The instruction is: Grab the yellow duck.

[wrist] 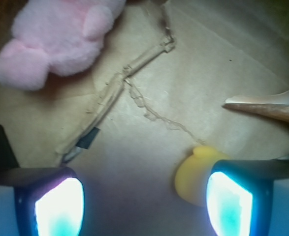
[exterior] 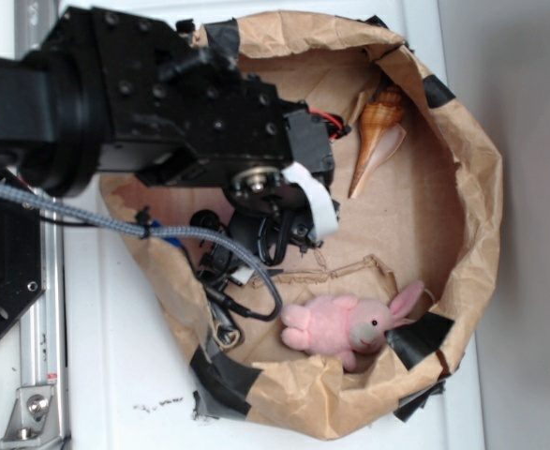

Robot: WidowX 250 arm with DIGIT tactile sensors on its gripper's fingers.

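In the wrist view the yellow duck (wrist: 193, 178) lies on the brown paper floor, partly hidden behind my right finger (wrist: 230, 204); only a rounded yellow part shows. My gripper (wrist: 144, 204) is open, its two fingers wide apart with bare paper between them and the duck at the inner edge of the right one. In the exterior view the duck is hidden under the black arm (exterior: 162, 103), and the fingertips cannot be seen there.
A pink plush bunny (wrist: 55, 39) (exterior: 345, 323) lies near the bag's front wall. An orange-tan spiral seashell (wrist: 272, 105) (exterior: 378, 136) lies at the far side. The crumpled brown paper bag wall (exterior: 476, 187), patched with black tape, rings everything. Cables (exterior: 246, 272) hang under the arm.
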